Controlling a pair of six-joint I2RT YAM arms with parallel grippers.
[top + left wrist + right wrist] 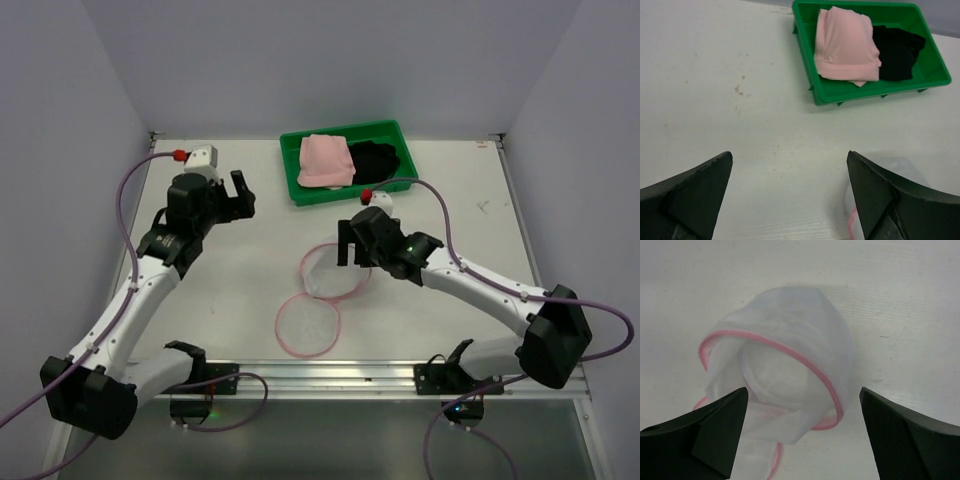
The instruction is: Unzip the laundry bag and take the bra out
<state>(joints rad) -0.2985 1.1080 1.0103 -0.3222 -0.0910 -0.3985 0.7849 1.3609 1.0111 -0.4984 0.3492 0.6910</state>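
- The left claw [235, 197] is hanging out in the upper left of the top view, well apart from the bag. Its jaws are gaping as wide as they go and it isn't gripping anything. Its own camera is just looking over bare table [230, 290] toward the tray.
- The laundry bag [310, 325] is lying on the table just below the middle of the frame. It's flopping open into two pink-trimmed mesh rounds that are touching at the hinge, so I'm reading the zipper as already undone.
- The right claw [803, 391] is hovering right over the upper round, a touch right of centre. Its jaws are spread wide with nothing between them. In its wrist view the mesh is doming up underneath, and I'm not spotting a bra inside, though the mesh is too milky to be sure.
- The green tray [340, 195] is sitting at the top, right of centre. It's holding a folded pink garment [325, 160] on its left side and a black garment [378, 158] bunched against it on the right. I can't tell if either one is the bra.
- My guess is the unzip part is done and we're looking at the tail end of the removal step.
- If something is hiding in that dome, the right claw is going to need to dip through the opening without snagging mesh. The left one would probably need to come over and pin the trim.
- If the bag is empty, both arms are just going to need to pull clear.
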